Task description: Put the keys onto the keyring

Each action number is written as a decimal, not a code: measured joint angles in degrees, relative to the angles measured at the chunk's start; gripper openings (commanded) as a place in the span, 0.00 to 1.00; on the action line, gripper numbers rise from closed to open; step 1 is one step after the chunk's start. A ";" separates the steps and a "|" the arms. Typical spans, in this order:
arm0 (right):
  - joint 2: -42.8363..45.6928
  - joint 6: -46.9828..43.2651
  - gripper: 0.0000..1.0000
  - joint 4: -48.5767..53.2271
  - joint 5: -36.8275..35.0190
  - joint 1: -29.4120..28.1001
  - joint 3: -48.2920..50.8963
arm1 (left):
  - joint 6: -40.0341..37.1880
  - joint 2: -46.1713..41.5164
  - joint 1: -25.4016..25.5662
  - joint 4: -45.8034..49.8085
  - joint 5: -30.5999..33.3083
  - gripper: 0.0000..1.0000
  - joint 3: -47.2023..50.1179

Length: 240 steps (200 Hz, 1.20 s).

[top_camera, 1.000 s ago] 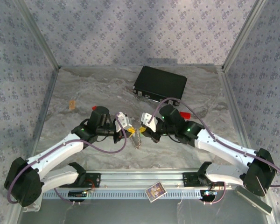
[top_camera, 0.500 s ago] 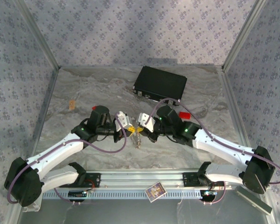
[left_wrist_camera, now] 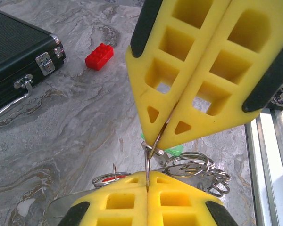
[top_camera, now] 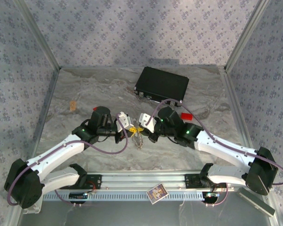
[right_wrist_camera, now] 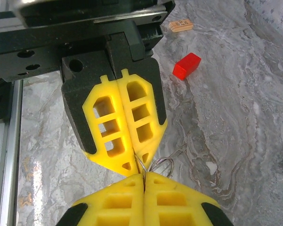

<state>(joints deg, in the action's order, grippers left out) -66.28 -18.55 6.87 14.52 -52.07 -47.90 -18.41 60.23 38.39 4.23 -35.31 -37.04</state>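
Moved: my right pincer (top_camera: 143, 128) has slid left over the last second, closing the gap to my left pincer (top_camera: 131, 127), which has kept its place. The two now meet tip to tip at the centre of the top view.
Unchanged: the silvery bundle under the tips hangs in the same spot, and nothing else on the table (top_camera: 99, 89) has shifted.
Left pincer: pressed fully together at the bottom edge of its own wrist view, with a thin wire nipped in the seam.
Right pincer: also squeezed tight, coming down from the upper right of the left wrist view and biting the same wire from above.
Keyring (left_wrist_camera: 193, 165): a cluster of silvery loops just below and right of the meeting tips. One strand runs up between both pairs of fingers.
Green key (left_wrist_camera: 175, 150): a sliver of green plastic behind the right pincer's tip, touching the loops.
Red key: I cannot make it out for sure.
Red brick (left_wrist_camera: 99, 56): farther back, upper left of the left wrist view, alone on the marble.
Black case (left_wrist_camera: 14, 61): at the far left edge, latches facing me.
Red block (right_wrist_camera: 187, 65): upper right of the right wrist view, with a tan tag (right_wrist_camera: 181, 25) beyond it.
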 measured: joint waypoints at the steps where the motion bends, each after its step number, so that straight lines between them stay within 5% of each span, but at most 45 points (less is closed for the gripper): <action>1: 0.00 0.00 0.00 0.00 0.00 0.00 0.00 | 0.00 0.00 0.00 0.00 0.00 0.00 0.00; 240: -2.25 7.87 0.00 1.88 -9.25 -1.11 -2.51 | -1.46 -0.57 1.90 -3.39 8.79 0.00 0.00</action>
<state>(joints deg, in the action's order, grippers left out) -68.53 -10.68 8.75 5.28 -53.19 -50.41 -19.88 59.66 40.29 0.84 -26.52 -37.04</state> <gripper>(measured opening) 0.051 0.046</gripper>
